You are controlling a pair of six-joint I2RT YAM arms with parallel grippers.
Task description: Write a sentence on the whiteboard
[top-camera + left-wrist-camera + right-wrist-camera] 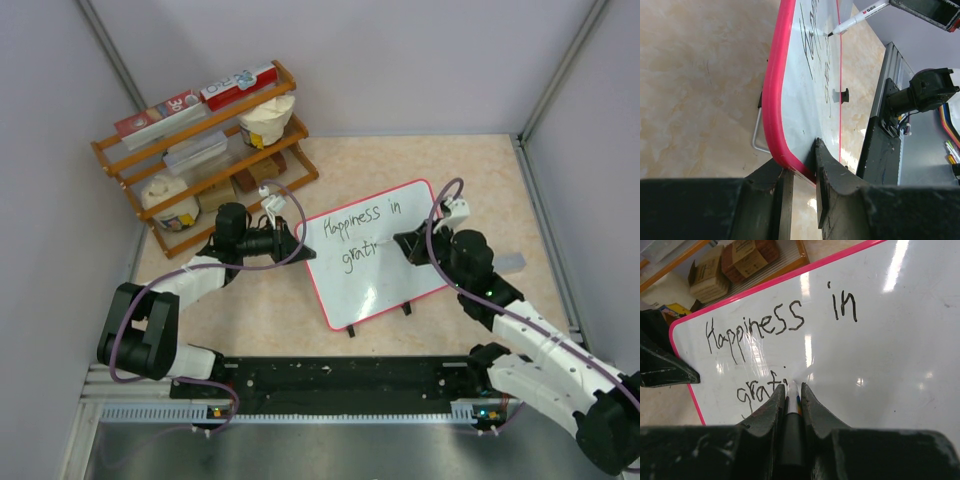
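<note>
The whiteboard [400, 265], white with a thin red rim, stands tilted on small black feet mid-table. The sentence [358, 232] reads "Happiness in" with "grati" begun below; it also shows in the right wrist view [780, 325]. My left gripper [296, 243] is shut on the board's left rim [785, 155], one finger [832, 175] on the white face. My right gripper [403, 246] is shut on a white marker [792, 392] with its tip on the board just right of "grati". The marker also shows in the left wrist view [857, 17].
A wooden rack [200, 150] with boxes, tubs and foil packs stands at the back left, close behind my left arm. A metal wire stand [757, 135] shows behind the board. Grey walls close in the table on three sides.
</note>
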